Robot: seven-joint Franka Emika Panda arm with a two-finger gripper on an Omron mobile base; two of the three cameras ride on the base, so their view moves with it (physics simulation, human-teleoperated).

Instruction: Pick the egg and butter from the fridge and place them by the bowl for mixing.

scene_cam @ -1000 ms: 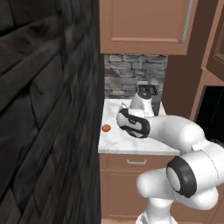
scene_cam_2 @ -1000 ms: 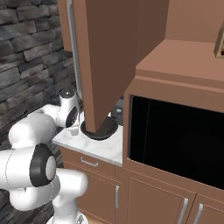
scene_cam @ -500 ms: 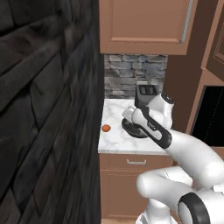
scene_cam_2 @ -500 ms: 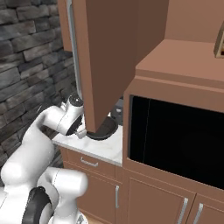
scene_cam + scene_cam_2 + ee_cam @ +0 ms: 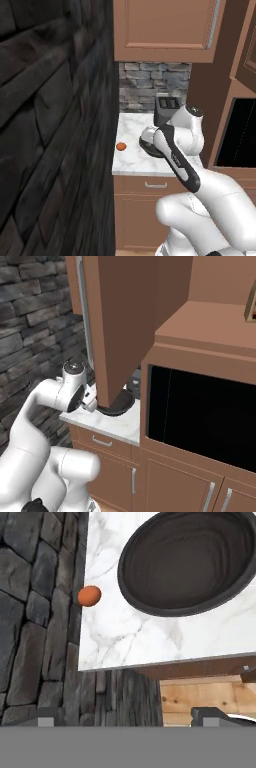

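**Egg down by the bowl, butter yet to fetch**

The egg (image 5: 89, 595) lies on the marble bench (image 5: 120, 642) near its left edge, against the dark stone wall, just beside the wide dark bowl (image 5: 192, 562) but not touching it. The pincer (image 5: 129, 717) hangs above the bench's front edge with its jaws spread wide and nothing between them. The egg's half of the job looks done; the butter's is the step in hand, it seems. The next move calls for turning to the fridge, finding the pale stick, and closing on it across its slim width.
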